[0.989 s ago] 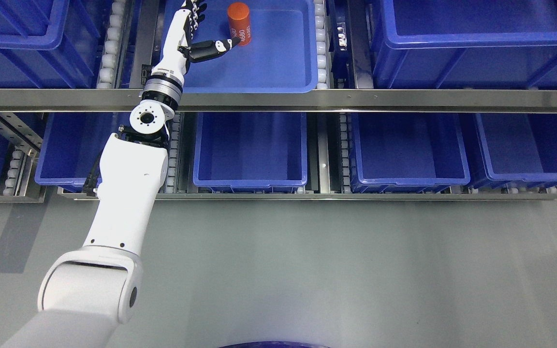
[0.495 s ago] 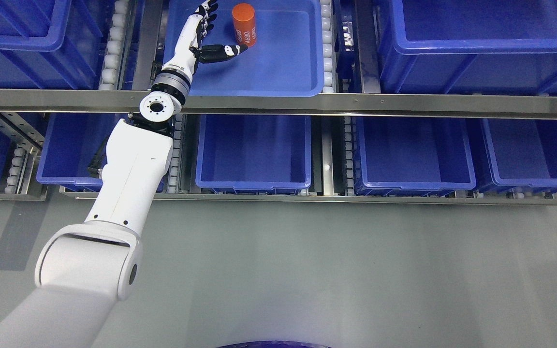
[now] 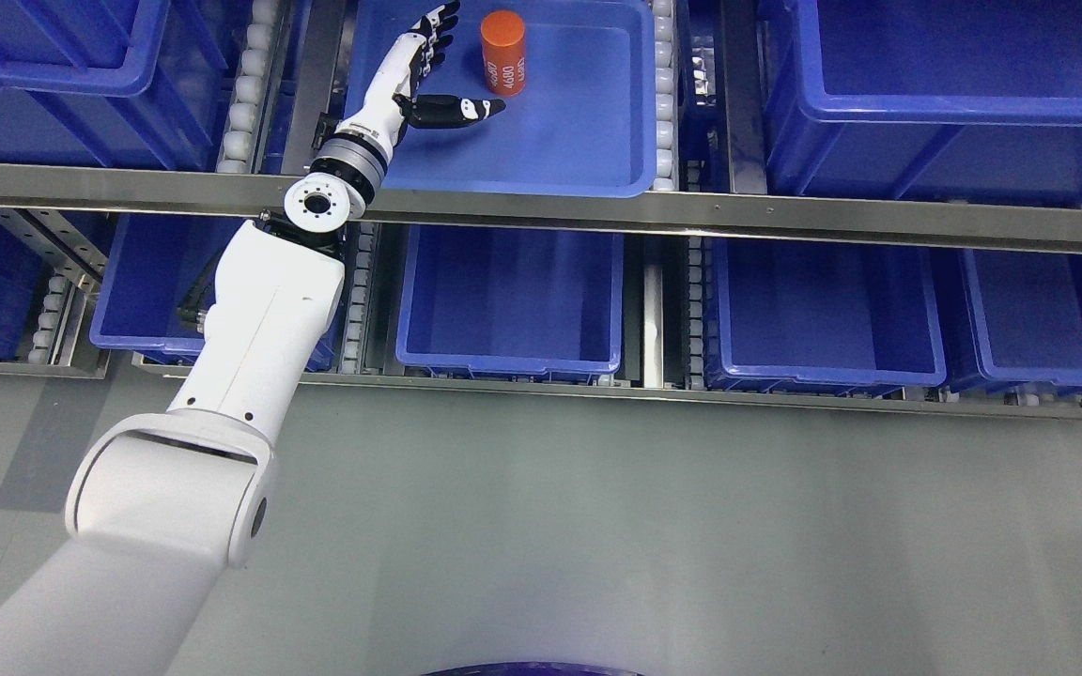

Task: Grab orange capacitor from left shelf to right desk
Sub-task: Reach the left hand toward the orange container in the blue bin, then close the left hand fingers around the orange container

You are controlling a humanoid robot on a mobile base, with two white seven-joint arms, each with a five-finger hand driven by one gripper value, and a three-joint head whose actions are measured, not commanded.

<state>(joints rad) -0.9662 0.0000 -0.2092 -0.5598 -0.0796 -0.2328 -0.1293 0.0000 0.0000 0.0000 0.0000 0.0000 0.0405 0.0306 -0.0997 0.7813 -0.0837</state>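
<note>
An orange capacitor (image 3: pixel 503 53) with white print stands upright in a shallow blue tray (image 3: pixel 588 141) on the upper shelf. My left hand (image 3: pixel 461 66) reaches into the tray just left of the capacitor. Its fingers (image 3: pixel 433 33) are spread and point up, and its thumb (image 3: pixel 466 109) stretches right below the capacitor. The hand holds nothing and stands a small gap away from the capacitor. My right arm is out of view.
A steel shelf rail (image 3: pixel 691 211) crosses in front of the tray. Empty blue bins (image 3: pixel 513 291) (image 3: pixel 823 310) stand on the lower shelf, and deeper blue bins (image 3: pixel 954 84) (image 3: pixel 62 66) flank the tray. Grey floor (image 3: pixel 597 526) lies below.
The whole picture has shifted right and down, so the camera moved. My left hand has stayed spread beside the capacitor, with the thumb a little farther below it.
</note>
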